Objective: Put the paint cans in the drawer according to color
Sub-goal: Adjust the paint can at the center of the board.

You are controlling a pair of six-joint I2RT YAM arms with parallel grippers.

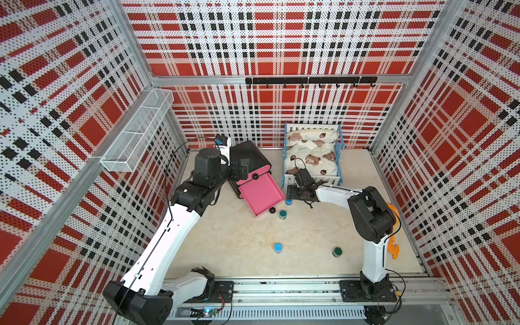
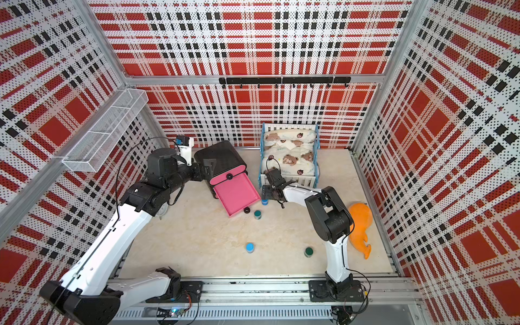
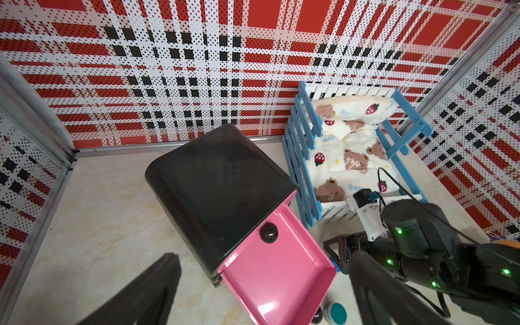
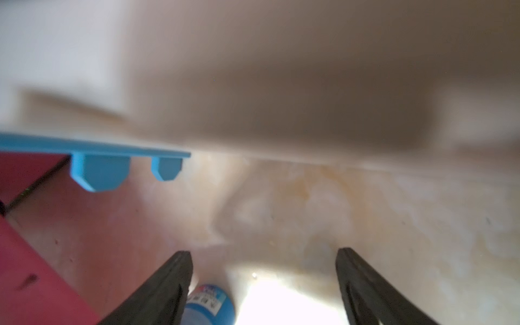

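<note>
The drawer (image 1: pixel 250 156) is a black chest at the back, and one pink tray (image 1: pixel 260 194) under the top front is pulled far out, its inside bare in the left wrist view (image 3: pixel 275 270). My left gripper (image 1: pixel 244 168) hovers open over the chest's side (image 3: pixel 261 281). A blue paint can (image 1: pixel 289 201) stands by the tray's right corner, low between the open jaws of my right gripper (image 1: pixel 290 195), close to one finger (image 4: pixel 168 289). A teal can (image 1: pixel 283 214) stands near the tray's knob (image 1: pixel 272 210). Another blue can (image 1: pixel 278 247) and a dark green can (image 1: pixel 337 251) stand nearer the front.
A white-and-blue toy bed (image 1: pixel 311 157) with a bear blanket stands just behind my right gripper. An orange plush toy (image 2: pixel 361 225) lies by the right wall. A wire basket (image 1: pixel 138 132) hangs on the left wall and a hook rail (image 1: pixel 309 80) on the back wall.
</note>
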